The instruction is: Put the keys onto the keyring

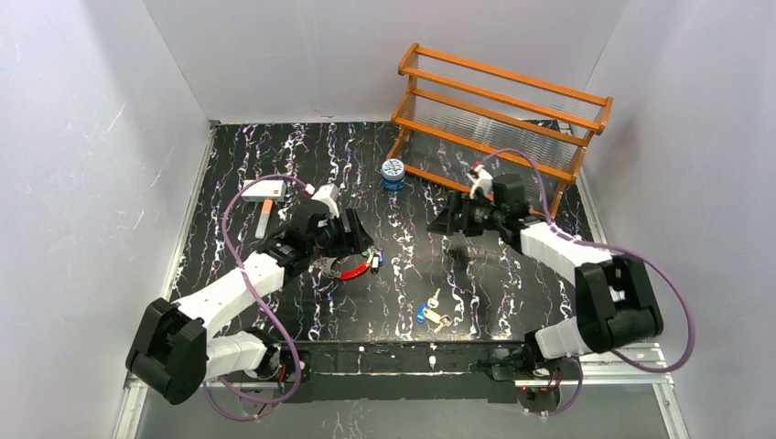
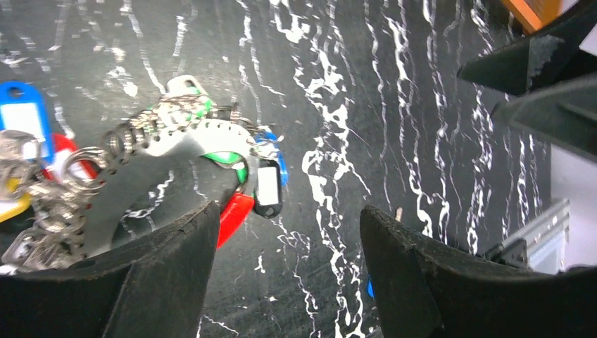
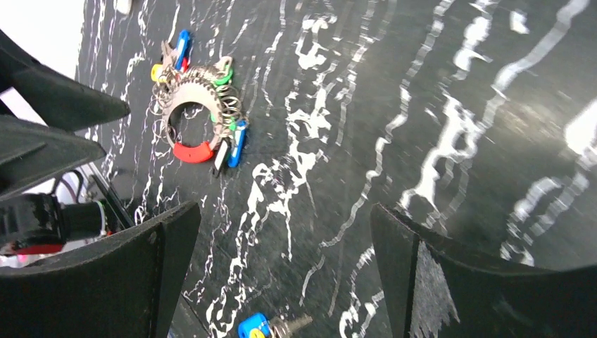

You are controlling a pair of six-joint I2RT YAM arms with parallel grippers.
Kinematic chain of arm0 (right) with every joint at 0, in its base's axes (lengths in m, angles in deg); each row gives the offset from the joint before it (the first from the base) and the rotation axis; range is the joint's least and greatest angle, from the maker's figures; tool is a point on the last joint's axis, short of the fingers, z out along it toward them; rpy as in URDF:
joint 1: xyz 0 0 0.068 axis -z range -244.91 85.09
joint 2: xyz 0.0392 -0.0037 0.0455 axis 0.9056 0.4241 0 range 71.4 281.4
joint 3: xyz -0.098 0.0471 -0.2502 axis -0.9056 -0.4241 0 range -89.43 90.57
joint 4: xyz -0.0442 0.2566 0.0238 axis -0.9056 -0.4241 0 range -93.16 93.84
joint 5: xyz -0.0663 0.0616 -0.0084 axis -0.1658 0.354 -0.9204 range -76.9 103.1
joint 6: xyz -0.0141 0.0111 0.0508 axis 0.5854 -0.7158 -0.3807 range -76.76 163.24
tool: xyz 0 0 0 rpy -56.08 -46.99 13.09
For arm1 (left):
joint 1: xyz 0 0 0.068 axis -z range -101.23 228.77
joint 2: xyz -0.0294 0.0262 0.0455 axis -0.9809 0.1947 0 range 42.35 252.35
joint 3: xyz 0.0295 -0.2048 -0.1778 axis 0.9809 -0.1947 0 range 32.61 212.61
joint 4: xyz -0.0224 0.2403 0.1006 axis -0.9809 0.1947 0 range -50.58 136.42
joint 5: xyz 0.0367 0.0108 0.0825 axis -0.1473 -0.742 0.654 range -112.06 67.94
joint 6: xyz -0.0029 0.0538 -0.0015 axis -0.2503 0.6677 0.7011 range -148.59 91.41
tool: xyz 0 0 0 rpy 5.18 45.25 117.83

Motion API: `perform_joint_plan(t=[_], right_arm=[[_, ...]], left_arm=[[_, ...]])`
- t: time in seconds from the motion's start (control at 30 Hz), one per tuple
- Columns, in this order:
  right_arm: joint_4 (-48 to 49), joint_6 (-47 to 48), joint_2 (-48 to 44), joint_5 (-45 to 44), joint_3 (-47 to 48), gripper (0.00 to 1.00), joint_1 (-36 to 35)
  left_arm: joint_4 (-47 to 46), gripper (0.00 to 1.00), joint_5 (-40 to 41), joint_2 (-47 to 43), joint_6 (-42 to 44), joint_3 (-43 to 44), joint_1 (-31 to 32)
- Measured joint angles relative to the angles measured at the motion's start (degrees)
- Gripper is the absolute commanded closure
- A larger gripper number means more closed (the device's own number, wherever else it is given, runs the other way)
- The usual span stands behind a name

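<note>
Two arms: left arm [image 1: 240, 283] reaches in toward the middle-left of the table [image 1: 302, 155]; right arm [image 1: 558, 249] reaches toward the middle-right.
Left claw [image 2: 288, 210]: low over the keyring. Fingers apart, the end of the ring's red piece and a black tag between the tips, nothing gripped. In the wrist view its left finger overlaps the ring's red piece; I cannot tell whether it touches.
Right claw [image 3: 283, 208]: spread wide and empty, above bare table, well apart from the keyring and to its right.
Keyring [image 2: 190, 134]: flat on the table, centre-left, just ahead of the left claw. Silvery-white band with a red segment on the side toward the arm bases.
Tagged keys [image 2: 269, 179]: crowded along the band with small wire loops among them. Blue, green and yellow tags show; the count is unclear.
Loose keys [image 1: 430, 313]: small cluster, one blue head and one yellow, near the front edge between the two arms, apart from the keyring.
Tin [image 1: 393, 172]: small, round, blue and white, upright, toward the back, near the rack's left foot.
Rack [image 1: 499, 101]: orange wood with clear shelves, back right corner.
White block [image 1: 268, 189]: back left, with an orange stick just beside it; too small to tell more.
</note>
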Motion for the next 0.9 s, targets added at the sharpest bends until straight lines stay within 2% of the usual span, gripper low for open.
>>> perform_joint_plan(t=[0.2,0.47,0.73,0.9], right_arm=[[-2.0,3.1,11.2,-2.0,10.0,0.13,-10.2],[-6.9,5.0,28.6,-2.9,25.6,0.28,-16.7],[-10.1,5.6,37.8,-3.0,35.6,0.4,-21.9],[-10.4,5.9,38.5,-2.2,36.1,0.49,-23.4]], left_arm=[[8.9,0.38,8.1,-0.1,-2.5,2.8,-2.4],[23.3,0.41,19.0,-2.3,-5.8,2.4,-6.5],[24.6,0.44,18.1,-6.5,-9.0,-6.2,-8.5],[20.8,0.48,15.4,-5.8,-10.1,-9.5,-8.5]])
